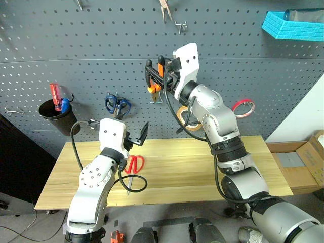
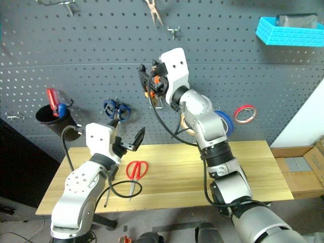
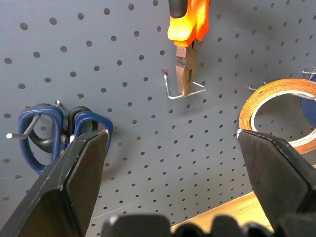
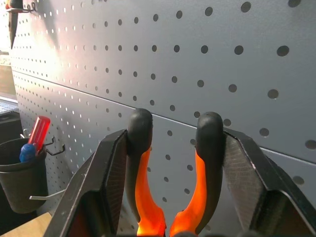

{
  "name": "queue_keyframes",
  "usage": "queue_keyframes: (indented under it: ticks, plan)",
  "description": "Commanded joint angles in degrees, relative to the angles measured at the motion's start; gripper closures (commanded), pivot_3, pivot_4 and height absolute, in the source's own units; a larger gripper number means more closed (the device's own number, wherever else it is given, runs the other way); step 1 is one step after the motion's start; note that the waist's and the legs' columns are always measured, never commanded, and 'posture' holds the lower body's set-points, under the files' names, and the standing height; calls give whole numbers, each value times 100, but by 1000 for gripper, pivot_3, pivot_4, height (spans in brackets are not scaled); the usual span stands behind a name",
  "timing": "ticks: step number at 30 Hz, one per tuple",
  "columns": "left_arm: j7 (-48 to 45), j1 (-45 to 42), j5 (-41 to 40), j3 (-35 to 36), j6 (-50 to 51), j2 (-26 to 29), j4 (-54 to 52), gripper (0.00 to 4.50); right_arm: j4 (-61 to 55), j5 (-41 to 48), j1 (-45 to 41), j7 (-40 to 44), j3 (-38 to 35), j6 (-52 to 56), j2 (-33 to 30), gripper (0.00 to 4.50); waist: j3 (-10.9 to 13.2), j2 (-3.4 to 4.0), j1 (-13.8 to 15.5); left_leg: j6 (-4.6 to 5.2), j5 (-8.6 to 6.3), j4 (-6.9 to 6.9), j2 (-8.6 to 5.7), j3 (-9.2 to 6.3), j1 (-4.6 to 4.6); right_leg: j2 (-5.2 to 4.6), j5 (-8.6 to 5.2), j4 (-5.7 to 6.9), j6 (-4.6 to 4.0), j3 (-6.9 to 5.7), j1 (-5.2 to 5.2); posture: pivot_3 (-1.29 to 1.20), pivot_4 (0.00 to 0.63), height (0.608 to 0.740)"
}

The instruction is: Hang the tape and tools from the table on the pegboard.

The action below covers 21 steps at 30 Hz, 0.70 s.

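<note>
My right gripper (image 4: 173, 133) is shut on the two orange-and-black handles of the pliers (image 1: 156, 76), held nose-down against the pegboard (image 1: 76, 45). The pliers' nose (image 3: 186, 74) sits inside a small wire hook (image 3: 185, 95). The yellow tape (image 3: 261, 98) hangs on the board, partly behind my right arm. On the table (image 1: 192, 177) lie the red-handled scissors (image 1: 134, 164). A slim dark shaft (image 2: 107, 195), perhaps the screwdriver, peeks from behind my left arm. My left gripper (image 3: 172, 136) stands open and empty above the table, facing the board.
On the board hang blue-handled scissors (image 1: 117, 105), a blue tape ring (image 2: 225, 121), a red ring (image 1: 244, 107) and a black cup (image 1: 53, 115) with a red-handled screwdriver. A blue basket (image 1: 293, 25) is mounted at the upper right. Cardboard boxes (image 1: 304, 162) stand right of the table.
</note>
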Motion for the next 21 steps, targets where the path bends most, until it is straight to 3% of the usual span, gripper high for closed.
queue_keyframes:
  ticks: [1, 10, 21]
  plan:
    - [-54, -106, -68, 72, -34, 48, -214, 0, 151, -115, -362, -136, -182, -296, -38, 1942, 0, 0, 5, 0, 0, 0, 0, -1, -7, 0, 0, -1, 0, -1, -6, 17, 103, 740]
    - [-25, -66, -22, 45, -29, 27, -259, 0, 509, -220, -425, -83, -153, -526, -35, 1942, 0, 0, 29, -27, 15, 0, 0, -1, -108, -5, 0, -6, -1, 3, -102, 36, 100, 740]
    - [-54, -133, 5, 50, -92, 61, -167, 0, 404, -475, 4, 283, 377, 235, -80, 1942, 1, 2, 84, -26, 14, -2, -3, 2, -107, -31, 0, -10, -1, -2, -100, 38, 99, 740]
